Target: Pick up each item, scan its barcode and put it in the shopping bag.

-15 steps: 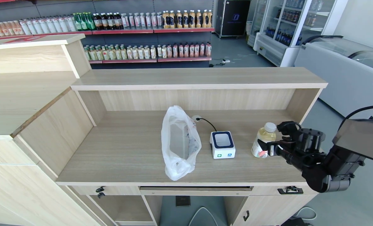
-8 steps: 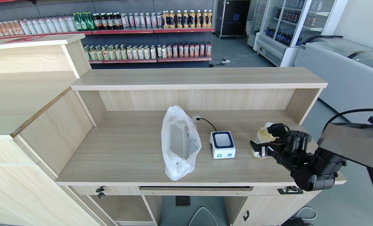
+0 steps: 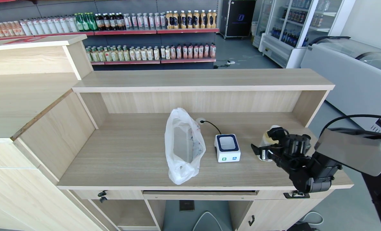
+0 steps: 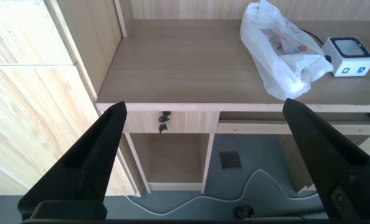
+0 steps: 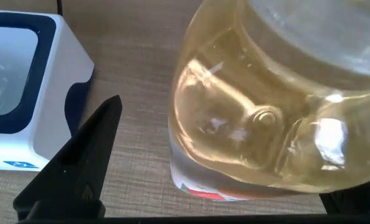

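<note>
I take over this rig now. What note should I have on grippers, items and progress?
Right gripper: open, fingers either side of the bottle, not closed on it.
Left gripper: open, empty, out in front of the counter.
Bottle stands on the counter, right of the scanner; shopping bag left of the scanner.
Done: right gripper placed at the bottle. Left: grasp, scan, bag.

The right arm (image 3: 322,166) extends in from the robot's right side, with the forearm low and the wrist angled toward the robot's left. The right gripper (image 3: 264,140) is held with its jaws apart: one finger (image 3: 255,149) lies nearer the robot, the other (image 3: 275,131) farther off. The near finger (image 5: 79,168) appears dark and tapered. The left gripper (image 4: 203,162) is spread wide, and both of its fingers (image 4: 88,158) are dark and wedge-shaped.
</note>
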Available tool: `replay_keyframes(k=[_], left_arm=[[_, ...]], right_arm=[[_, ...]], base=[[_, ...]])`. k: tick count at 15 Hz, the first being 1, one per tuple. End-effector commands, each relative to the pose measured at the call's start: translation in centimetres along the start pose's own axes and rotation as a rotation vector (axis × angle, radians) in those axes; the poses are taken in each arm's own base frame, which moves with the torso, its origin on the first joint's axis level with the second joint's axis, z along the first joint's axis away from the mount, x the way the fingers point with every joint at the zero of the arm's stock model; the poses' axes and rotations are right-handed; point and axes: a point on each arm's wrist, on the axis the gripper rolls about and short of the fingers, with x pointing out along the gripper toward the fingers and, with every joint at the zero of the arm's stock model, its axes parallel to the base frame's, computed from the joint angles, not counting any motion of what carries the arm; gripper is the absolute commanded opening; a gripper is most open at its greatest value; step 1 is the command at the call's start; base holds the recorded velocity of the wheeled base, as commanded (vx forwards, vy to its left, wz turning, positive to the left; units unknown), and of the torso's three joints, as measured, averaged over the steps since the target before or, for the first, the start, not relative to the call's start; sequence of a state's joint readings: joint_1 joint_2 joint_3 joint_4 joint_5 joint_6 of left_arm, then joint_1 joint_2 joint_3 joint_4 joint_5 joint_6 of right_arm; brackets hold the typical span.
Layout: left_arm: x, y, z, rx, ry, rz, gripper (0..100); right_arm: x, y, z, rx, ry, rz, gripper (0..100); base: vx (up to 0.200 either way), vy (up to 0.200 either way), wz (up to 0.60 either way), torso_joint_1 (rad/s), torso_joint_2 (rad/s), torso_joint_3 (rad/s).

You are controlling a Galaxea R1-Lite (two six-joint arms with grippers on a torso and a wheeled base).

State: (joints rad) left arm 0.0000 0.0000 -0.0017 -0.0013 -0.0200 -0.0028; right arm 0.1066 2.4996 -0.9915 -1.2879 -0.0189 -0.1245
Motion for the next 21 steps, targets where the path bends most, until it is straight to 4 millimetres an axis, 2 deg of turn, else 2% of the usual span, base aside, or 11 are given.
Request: replay_keyframes(k=[1, 4, 10, 11, 18, 21], left_arm=[[0.0, 0.0, 0.0, 0.0, 0.001, 0.0, 100], [0.0, 0.0, 0.0, 0.0, 0.001, 0.0, 100], [0.0, 0.0, 0.0, 0.0, 0.001, 0.0, 100], [0.0, 0.0, 0.0, 0.0, 0.001, 0.0, 100], [0.0, 0.0, 0.0, 0.0, 0.001, 0.0, 100], [0.0, 0.0, 0.0, 0.0, 0.001, 0.0, 100]], right_arm=[[0.5, 0.6, -0.4, -0.002, -0.004, 0.01, 100], [1.5, 0.9, -0.2, -0.005, -0.031, 0.016, 100], [1.6, 1.4, -0.2, -0.004, -0.046, 0.051, 100], [1.6, 1.2, -0.3, -0.005, -0.046, 0.065, 0], [1.7, 0.9, 0.0, -0.011, -0.055, 0.057, 0], [1.3, 0.5, 1.0, -0.028, -0.075, 0.053, 0]], base=[[0.0, 0.0, 0.0, 0.0, 0.0, 0.0], [0.0, 0.0, 0.0, 0.0, 0.0, 0.0], [0.0, 0.0, 0.0, 0.0, 0.0, 0.0], [0.0, 0.0, 0.0, 0.0, 0.0, 0.0], [0.0, 0.0, 0.0, 0.0, 0.0, 0.0], [0.0, 0.0, 0.0, 0.0, 0.0, 0.0]])
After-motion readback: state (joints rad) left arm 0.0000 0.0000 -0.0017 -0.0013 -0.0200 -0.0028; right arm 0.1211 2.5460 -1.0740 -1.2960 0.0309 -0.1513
